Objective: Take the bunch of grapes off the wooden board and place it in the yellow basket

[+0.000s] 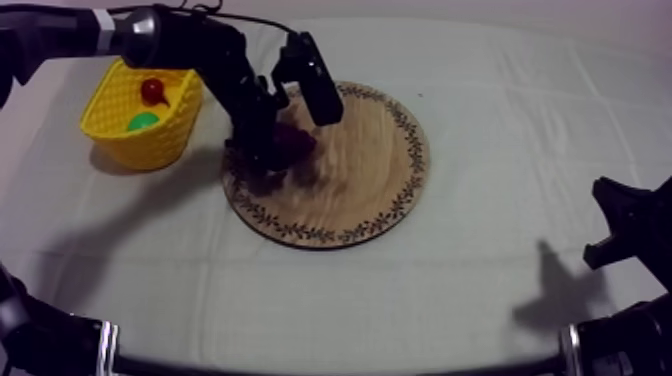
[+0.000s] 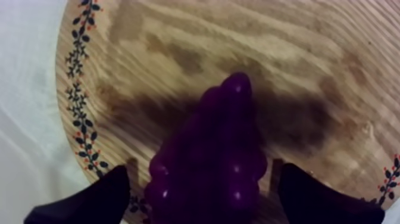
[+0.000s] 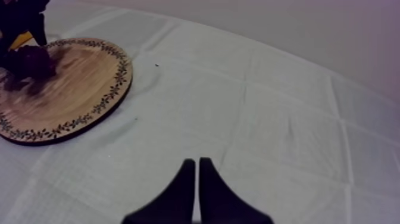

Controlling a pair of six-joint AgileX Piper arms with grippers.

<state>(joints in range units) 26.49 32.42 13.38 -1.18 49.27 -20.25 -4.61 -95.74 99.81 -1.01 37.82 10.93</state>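
Note:
A dark purple bunch of grapes lies on the left part of the round wooden board. My left gripper has come in from the upper left and is lowered over it. In the left wrist view the grapes sit between the two black fingers, a narrow gap showing on each side, so my left gripper is open around them. The yellow basket stands just left of the board. My right gripper is shut on nothing, raised above the table's right side.
The basket holds a small red fruit and a green fruit. In the right wrist view the board and the grapes are far off, with bare cloth between. The board's right half is bare.

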